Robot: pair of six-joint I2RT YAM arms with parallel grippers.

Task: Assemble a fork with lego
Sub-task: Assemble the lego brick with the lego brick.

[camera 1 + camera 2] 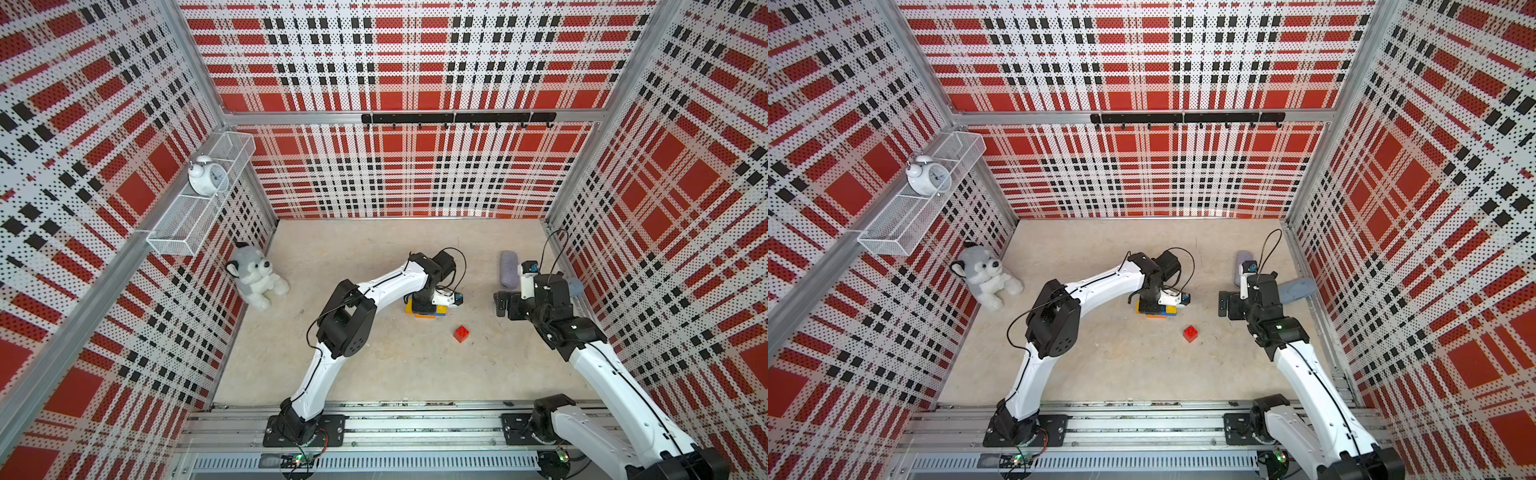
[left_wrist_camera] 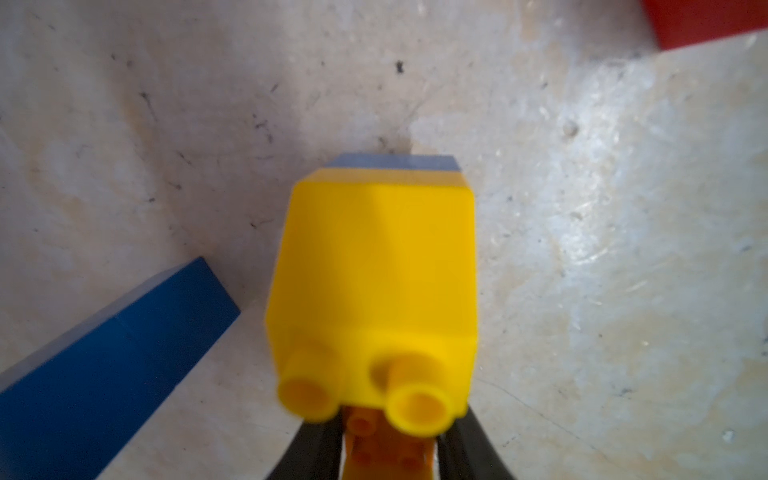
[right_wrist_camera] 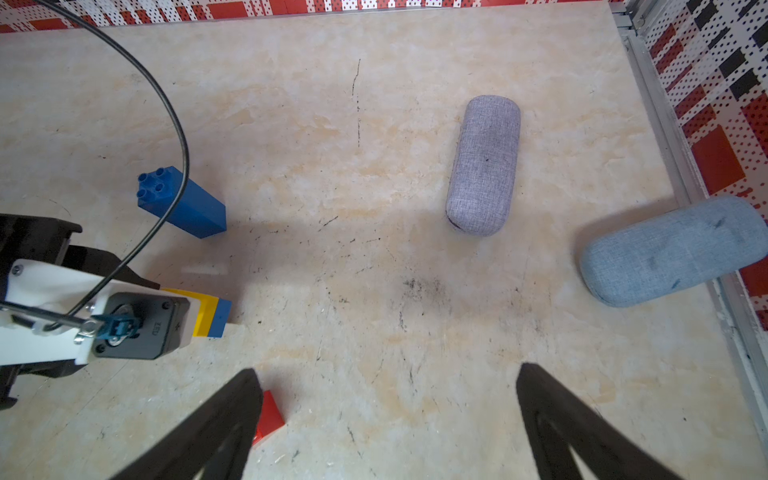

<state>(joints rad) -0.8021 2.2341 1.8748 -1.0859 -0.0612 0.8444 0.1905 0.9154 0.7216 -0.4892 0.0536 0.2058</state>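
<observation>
Clamping a half-built lego fork [image 1: 440, 310] near the middle of the beige marbled desk [image 1: 374, 365], the robot's left claw [image 2: 390, 440] is closed tight on the orange studded brick [image 2: 363, 426] of the crossbar. In the left wrist view a yellow square brick [image 2: 374, 291], backed by a blue one, stands out ahead of the grip. A long blue brick bar [image 3: 183, 203] stands just beside the assembly; whether the two are joined cannot be told.

The right claw [image 3: 386, 415] hangs wide open and empty above the desk, toward its right edge. A lone red square studded brick [image 1: 461, 333] sits on the bare desk between the two arms, closer to the front edge than either claw. From the right claw it lies toward the desk's middle and front, and in the right wrist view it shows just beside one black finger [image 3: 224, 424].

Both claws look about equally near the brick, but only the right one is free, so the pickup likely falls to it. Being square, the brick offers no long axis to line up with.
</observation>
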